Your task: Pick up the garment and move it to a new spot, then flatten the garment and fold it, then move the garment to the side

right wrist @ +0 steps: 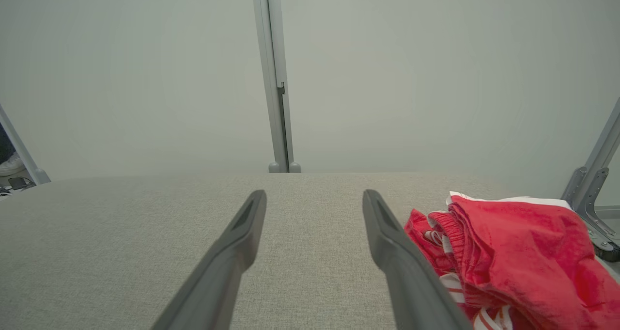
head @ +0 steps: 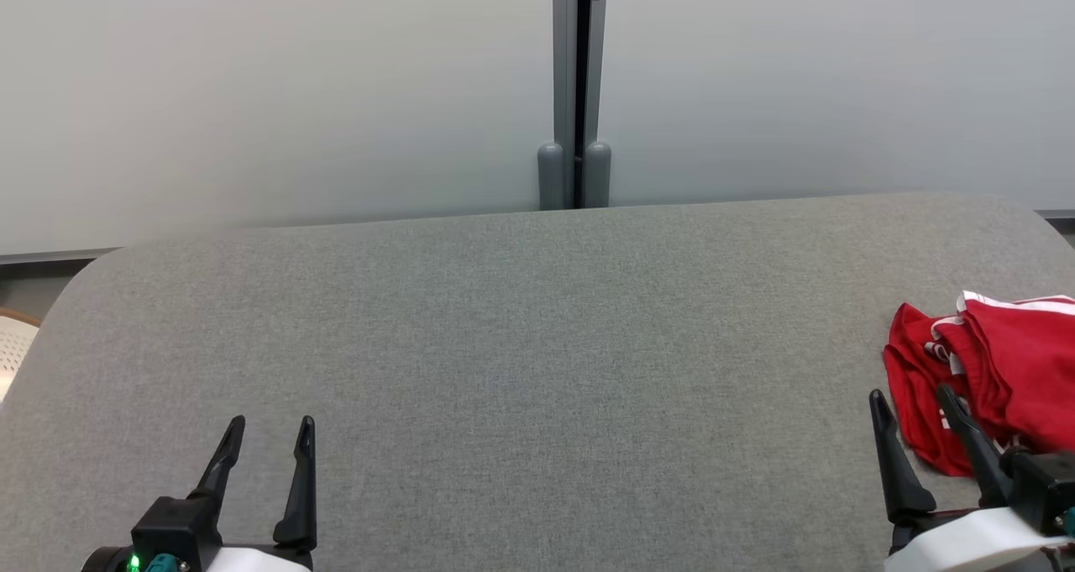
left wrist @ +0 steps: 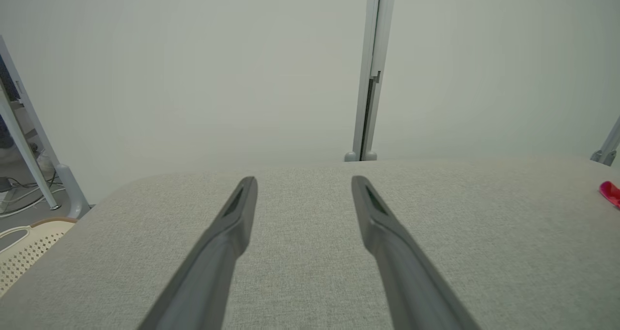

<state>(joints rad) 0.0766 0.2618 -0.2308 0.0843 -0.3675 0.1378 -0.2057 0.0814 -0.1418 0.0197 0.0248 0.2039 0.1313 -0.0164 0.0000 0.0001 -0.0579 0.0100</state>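
Plainly, the crumpled red garment (white-striped, elastic waistband showing) lies at the table's right edge, just ahead and to the right of the right jaws, so that arm is nearer; both pairs stand wide open and empty, the left jaws well apart from it.

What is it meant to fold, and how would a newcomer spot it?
Find the wide grey cloth-covered table before the pale wall. Go to its edge on the robot's right, just past the open right claw: a crumpled garment lies there. Its bright red with white stripes stands out against all the grey.
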